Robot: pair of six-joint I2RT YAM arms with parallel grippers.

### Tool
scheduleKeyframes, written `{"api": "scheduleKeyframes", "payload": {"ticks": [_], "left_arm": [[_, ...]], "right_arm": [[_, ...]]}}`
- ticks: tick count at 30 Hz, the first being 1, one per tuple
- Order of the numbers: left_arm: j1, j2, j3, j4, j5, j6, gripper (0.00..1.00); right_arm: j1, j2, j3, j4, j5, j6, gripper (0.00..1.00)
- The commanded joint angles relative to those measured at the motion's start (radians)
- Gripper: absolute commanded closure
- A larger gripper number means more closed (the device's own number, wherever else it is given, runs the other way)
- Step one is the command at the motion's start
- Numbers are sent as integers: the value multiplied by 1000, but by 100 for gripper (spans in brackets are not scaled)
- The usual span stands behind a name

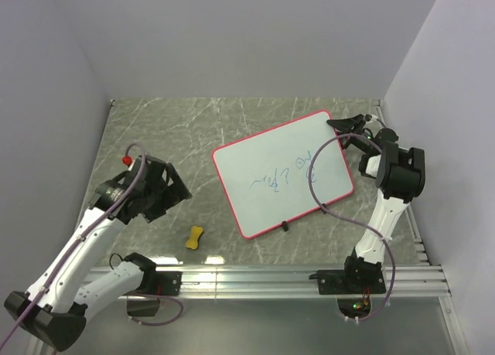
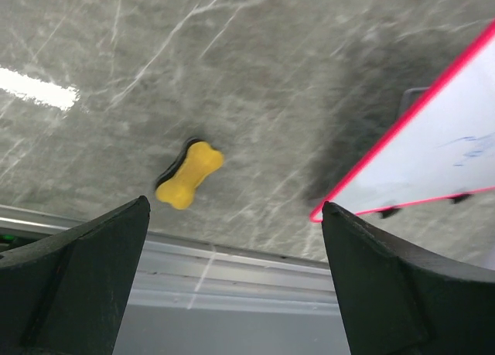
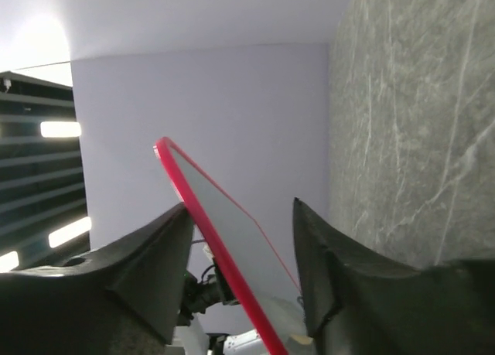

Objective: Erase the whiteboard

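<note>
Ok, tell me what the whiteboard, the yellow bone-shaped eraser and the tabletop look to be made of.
Whiteboard: smooth white panel, probably coated, in a thin red-pink frame that looks plastic.
Eraser: matte yellow top, likely foam or soft plastic, over a dark underlayer.
Tabletop: grey, white-veined marble pattern with glossy reflections; stone or laminate, cannot tell.

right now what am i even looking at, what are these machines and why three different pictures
These are two robot arms bolted at the near edge of a grey marble-look table. The overhead picture comes from a fixed camera above and behind them. The other two come from small cameras on each arm's wrist, so the dark shapes at the bottom are that arm's own fingers.

On the table lie a whiteboard with a red-pink frame and blue scribbles, and a small yellow bone-shaped sponge.

The left claw hangs wide open above the sponge, holding nothing. The right claw sits astride the whiteboard's far right edge, one finger on each side. Whether it already pinches the edge I cannot tell.
</note>
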Motion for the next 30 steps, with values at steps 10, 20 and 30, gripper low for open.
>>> {"api": "scheduleKeyframes", "payload": {"ticks": [10,20,30], "left_arm": [[-88,11,-229,26,28,2,1],[-232,80,-336,127,-18,-53,1],[-342,319,-312,198,-97,-91,7]], "right_arm": [[17,-245,-162,169,-44,-216,71],[-1,-306,-231,175,-26,-221,91],[-21,-354,-266,124,-21,-267,100]]}}
